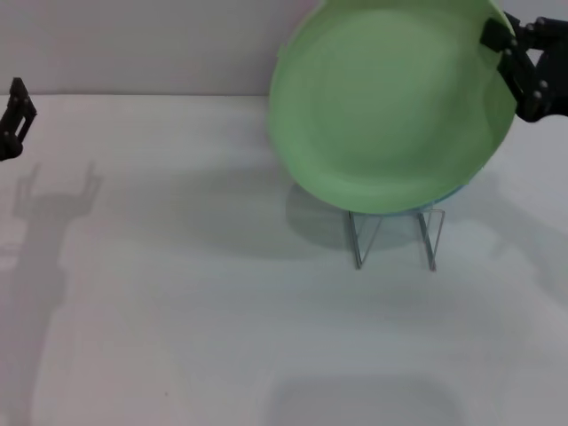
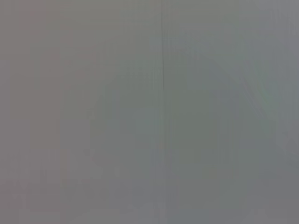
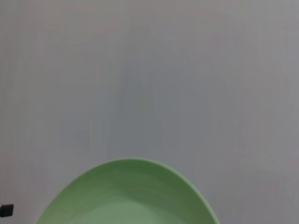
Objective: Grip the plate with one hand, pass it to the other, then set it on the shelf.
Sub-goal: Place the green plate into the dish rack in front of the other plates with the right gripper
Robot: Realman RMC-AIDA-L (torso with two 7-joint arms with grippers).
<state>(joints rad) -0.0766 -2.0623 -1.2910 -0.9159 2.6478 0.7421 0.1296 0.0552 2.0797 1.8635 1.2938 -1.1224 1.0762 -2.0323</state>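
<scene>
While the head view is looking down on the pale white surface, the right tool is clamping the upper right rim of the large round light-green matte plate. That plate is hanging tilted, its face toward the camera, above and in front of the small thin silver wire rack, hiding the rack's top; whether the two are touching cannot be told. A sliver of blue is peeking out beside the plate's lower right edge. The black left tool is sitting at the far left edge, well apart; its fingers are open.

Left wrist view is showing only blank grey.

Right wrist view is showing the green plate against plain pale background.
</scene>
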